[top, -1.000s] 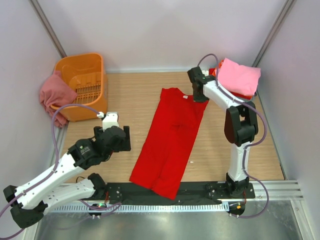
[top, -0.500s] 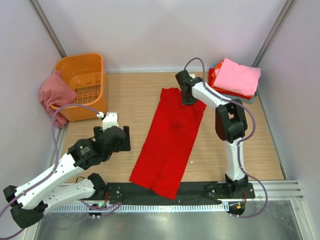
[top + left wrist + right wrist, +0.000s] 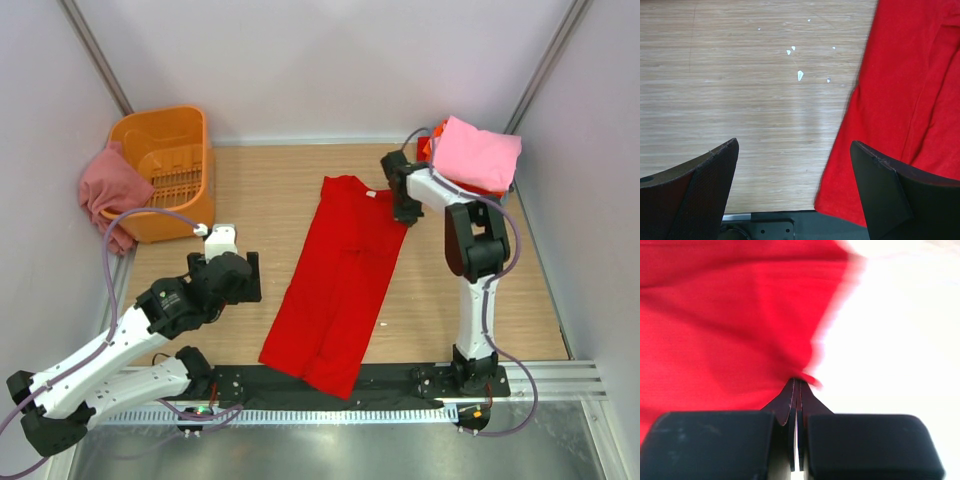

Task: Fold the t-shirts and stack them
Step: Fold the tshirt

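Pinching the red t-shirt [image 3: 340,270] at its far right edge with the right jaws, clamped tight on the cloth. Holding the left jaws wide apart, empty, over bare counter [image 3: 740,90] beside that shirt's left edge. Laid lengthwise down mid-counter. Stacked in the far right corner, pink t-shirt [image 3: 478,152] on top.

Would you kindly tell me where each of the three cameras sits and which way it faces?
Top external: above and behind the arm bases, looking down on the table; both arms, the red t-shirt and the orange basket show.
Left wrist: on the left arm, facing down at bare wood and the shirt's edge, framed by the open left gripper.
Right wrist: on the right arm, close over the shirt, which the right gripper pinches shut.
All three views share the red t-shirt.
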`<state>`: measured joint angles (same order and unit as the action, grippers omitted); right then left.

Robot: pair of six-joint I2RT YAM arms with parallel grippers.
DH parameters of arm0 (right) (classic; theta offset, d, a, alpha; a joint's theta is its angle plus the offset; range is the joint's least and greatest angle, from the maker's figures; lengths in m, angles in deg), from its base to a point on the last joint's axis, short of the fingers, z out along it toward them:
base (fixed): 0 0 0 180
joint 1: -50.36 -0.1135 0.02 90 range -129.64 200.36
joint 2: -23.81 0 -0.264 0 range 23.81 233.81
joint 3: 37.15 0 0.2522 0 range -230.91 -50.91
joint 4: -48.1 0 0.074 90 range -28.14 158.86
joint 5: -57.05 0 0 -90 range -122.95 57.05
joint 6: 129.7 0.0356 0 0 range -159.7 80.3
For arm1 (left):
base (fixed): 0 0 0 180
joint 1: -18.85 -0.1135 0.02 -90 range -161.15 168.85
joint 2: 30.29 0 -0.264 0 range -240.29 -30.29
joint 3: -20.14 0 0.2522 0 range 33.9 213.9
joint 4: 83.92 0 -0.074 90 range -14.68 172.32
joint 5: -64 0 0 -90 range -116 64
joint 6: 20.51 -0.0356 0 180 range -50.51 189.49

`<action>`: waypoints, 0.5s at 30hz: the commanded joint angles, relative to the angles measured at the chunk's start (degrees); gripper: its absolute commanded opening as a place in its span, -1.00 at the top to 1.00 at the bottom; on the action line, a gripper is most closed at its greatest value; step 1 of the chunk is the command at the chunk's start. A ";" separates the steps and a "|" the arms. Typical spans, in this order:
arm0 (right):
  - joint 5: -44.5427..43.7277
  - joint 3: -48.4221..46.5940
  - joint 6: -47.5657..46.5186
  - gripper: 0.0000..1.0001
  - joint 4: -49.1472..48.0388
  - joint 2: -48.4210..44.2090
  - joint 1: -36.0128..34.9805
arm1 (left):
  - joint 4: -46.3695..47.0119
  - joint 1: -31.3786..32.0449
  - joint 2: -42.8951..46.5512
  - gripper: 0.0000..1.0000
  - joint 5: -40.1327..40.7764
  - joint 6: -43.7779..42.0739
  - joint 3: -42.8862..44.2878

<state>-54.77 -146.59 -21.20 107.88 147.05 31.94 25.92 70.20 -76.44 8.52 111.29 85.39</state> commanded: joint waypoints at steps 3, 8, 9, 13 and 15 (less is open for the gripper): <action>-2.70 4.88 -1.01 0.85 0.12 -12.21 5.40 | 0.85 -0.20 -0.43 -0.86 1.95 0.91 0.55; 9.13 7.08 -0.05 -0.08 -2.59 -18.03 5.49 | 2.69 -0.20 -4.90 -0.86 1.26 1.79 0.37; 11.69 8.22 0.30 -0.28 -3.56 -18.56 5.58 | 3.40 -0.20 -6.04 -0.85 0.64 2.14 -0.06; 19.36 9.11 2.24 -0.42 -6.46 -17.34 6.11 | 7.70 -0.29 -11.58 -0.86 -2.00 3.46 -1.65; 20.85 9.28 2.94 -0.42 -6.91 -16.37 6.02 | 10.43 -0.29 -14.30 -0.85 -2.79 4.34 -2.96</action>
<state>-40.63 -138.52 -19.99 103.42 129.33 37.71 30.66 70.20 -88.27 6.80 113.26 83.99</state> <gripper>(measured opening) 0.709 0.927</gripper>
